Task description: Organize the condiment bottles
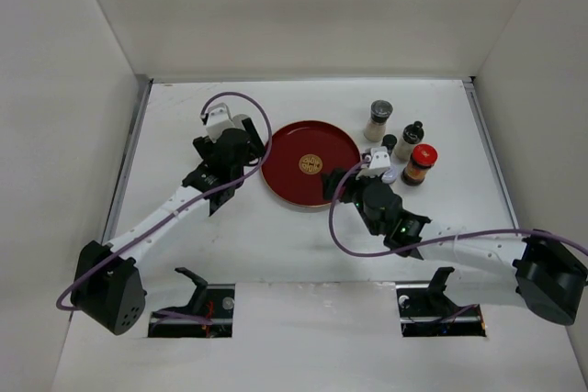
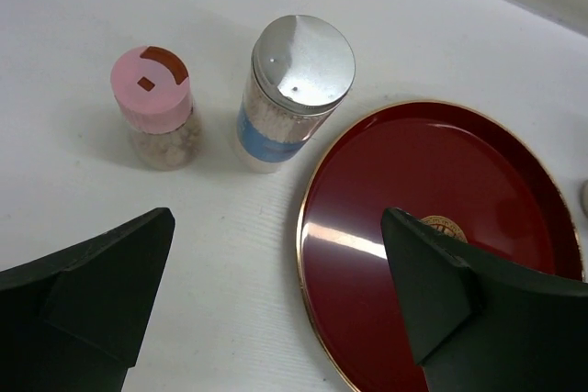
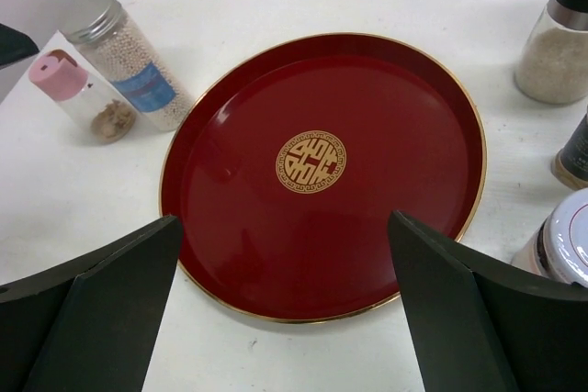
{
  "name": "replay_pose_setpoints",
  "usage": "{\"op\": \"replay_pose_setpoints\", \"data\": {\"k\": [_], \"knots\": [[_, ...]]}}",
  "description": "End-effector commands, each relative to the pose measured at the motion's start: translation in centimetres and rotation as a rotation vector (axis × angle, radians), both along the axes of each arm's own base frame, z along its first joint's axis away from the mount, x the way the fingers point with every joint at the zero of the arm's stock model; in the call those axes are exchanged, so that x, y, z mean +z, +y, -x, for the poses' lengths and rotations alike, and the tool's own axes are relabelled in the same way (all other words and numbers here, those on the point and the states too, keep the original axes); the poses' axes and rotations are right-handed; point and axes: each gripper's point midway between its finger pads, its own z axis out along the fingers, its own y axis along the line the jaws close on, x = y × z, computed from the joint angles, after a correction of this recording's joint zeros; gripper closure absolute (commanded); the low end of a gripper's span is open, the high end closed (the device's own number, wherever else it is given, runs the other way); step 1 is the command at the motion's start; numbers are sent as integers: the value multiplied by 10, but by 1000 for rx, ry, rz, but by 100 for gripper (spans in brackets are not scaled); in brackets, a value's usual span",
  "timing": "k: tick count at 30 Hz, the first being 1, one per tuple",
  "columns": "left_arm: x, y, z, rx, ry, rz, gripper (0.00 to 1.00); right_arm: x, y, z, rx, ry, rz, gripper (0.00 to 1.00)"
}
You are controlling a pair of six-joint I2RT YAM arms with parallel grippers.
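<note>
Seven condiment bottles stand upright on a white worktop (image 2: 73, 6) around one round red tray (image 3: 386, 89). The tray holds nothing and bears a single gold circular emblem (image 3: 312, 162) at its centre, an ornamental character.

The left end effector (image 2: 277, 227) has its two black fingers spread wide, pinching nothing. Two bottles stand just ahead of it. One is a pink-capped jar (image 2: 154, 107) ahead of its left finger. The other is a silver-capped jar (image 2: 289, 89), wrapped in a blue label (image 2: 271, 130) whose writing is too small to read. The tray's rim lies ahead of its right finger.

The right end effector (image 3: 285, 222) is also spread wide and holds nothing, with the tray directly ahead between its fingers. Five bottles cluster to its right:
- a white-capped jar (image 3: 562, 243), just beside its right finger
- a dark bottle (image 3: 576, 151), a little farther ahead
- a sand-filled shaker (image 3: 556, 48), farthest ahead
- a black-capped bottle (image 1: 411, 140), farther right
- a red-capped bottle (image 1: 420, 164), also farther right

No brand name is legible on any of them.
</note>
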Motion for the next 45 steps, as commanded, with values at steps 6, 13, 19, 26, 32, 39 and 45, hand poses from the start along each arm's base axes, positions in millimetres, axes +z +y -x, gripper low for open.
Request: {"op": "replay_pose_setpoints", "data": {"k": [6, 13, 19, 26, 32, 39, 45], "knots": [[49, -8, -18, -43, -152, -66, 0, 20, 15, 1, 50, -45, -61, 0], [56, -5, -29, -45, -184, -77, 0, 28, 17, 6, 78, -55, -96, 77], [46, -10, -46, -72, -142, -128, 25, 24, 17, 6, 78, -47, -86, 60], [33, -13, -63, -80, -88, -178, 8, 20, 20, 5, 87, -40, -81, 24], [17, -5, -86, -41, -49, -213, 10, 23, 19, 6, 89, -47, -89, 20], [2, -2, -106, -8, -36, -225, 19, 22, 15, 6, 81, -46, -96, 19], [-3, -3, -116, -5, -32, -233, 40, 22, 15, 5, 79, -45, -95, 18]]}}
